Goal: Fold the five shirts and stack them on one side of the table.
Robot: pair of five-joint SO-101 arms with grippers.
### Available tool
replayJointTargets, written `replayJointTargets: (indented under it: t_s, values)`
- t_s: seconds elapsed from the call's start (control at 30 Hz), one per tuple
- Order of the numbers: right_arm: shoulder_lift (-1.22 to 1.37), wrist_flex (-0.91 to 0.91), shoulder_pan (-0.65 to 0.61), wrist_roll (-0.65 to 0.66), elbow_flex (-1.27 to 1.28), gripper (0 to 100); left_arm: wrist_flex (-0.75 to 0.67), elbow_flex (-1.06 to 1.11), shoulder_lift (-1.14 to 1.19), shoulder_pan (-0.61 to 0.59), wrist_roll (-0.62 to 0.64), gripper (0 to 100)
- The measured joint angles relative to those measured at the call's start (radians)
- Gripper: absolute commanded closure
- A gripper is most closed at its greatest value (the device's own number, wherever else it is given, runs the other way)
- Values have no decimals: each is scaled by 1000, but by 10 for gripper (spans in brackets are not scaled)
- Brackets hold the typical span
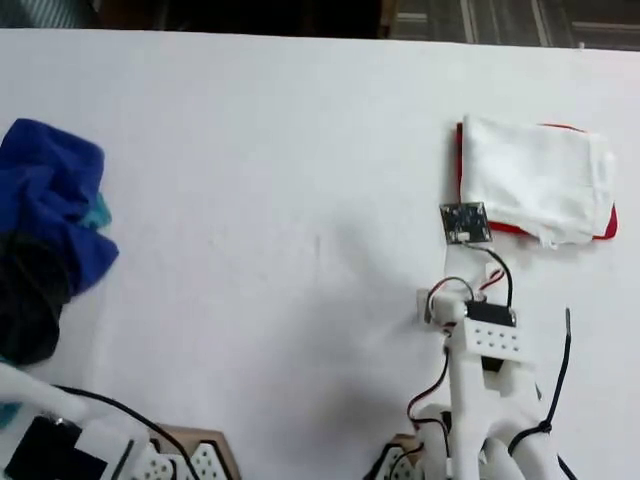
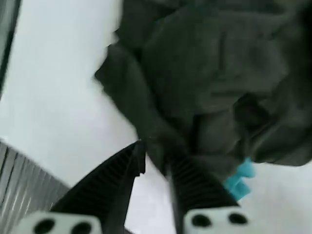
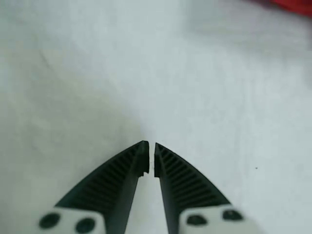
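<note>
Judging the step in hand as pulling one shirt out of the crumpled pile for folding. Pinching with the left claw (image 2: 155, 157) at the near edge of the dark shirt (image 2: 204, 73), low over the bench (image 2: 48, 97). Advising, for a clean pull: gripping a single layer only, raising it slowly, then dragging toward the open middle of the bench and spreading it flat before any fold; watching for the teal shirt (image 2: 241, 178), tucked just beside the dark cloth, tagging along, and for the blue shirt (image 1: 50, 190) heaped against the same pile farther back. Clenching the left claw almost fully, fingertips drawn close with a lip of dark cloth seemingly caught between them. Holding the right claw (image 3: 151, 158) all but closed too, with a mere slit between its tips, grasping nothing and hanging over bare bench. Leaving, beyond it toward the right side, the folded white shirt (image 1: 535, 180) resting on the red shirt (image 3: 295, 5) as the stack already begun.
</note>
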Motion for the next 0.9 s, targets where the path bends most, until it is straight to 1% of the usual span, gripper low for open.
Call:
replayJointTargets:
  t_s: [0.03, 0.13, 0.3, 0.43, 0.6, 0.73, 0.77, 0.8, 0.83, 0.9]
  values:
    - [0, 0, 0, 0, 0, 971, -6, 18, 0, -20, -3, 734]
    - [0, 0, 0, 0, 0, 971, -12, 92, 0, -55, -3, 738]
    - [0, 0, 0, 0, 0, 971, -23, 210, 0, -63, 8, 737]
    - [0, 0, 0, 0, 0, 971, -127, 273, 0, -64, 48, 737]
    - [0, 0, 0, 0, 0, 971, -259, 361, 0, -66, 51, 737]
    - [0, 0, 0, 0, 0, 971, -333, 422, 0, -66, 51, 741]
    - [0, 0, 0, 0, 0, 971, -348, 437, 0, -66, 51, 752]
    - [0, 0, 0, 0, 0, 971, -359, 442, 0, -66, 51, 786]
    - [0, 0, 0, 0, 0, 971, -364, 443, 0, -66, 51, 844]
    - [0, 0, 0, 0, 0, 971, -365, 443, 0, -66, 51, 996]
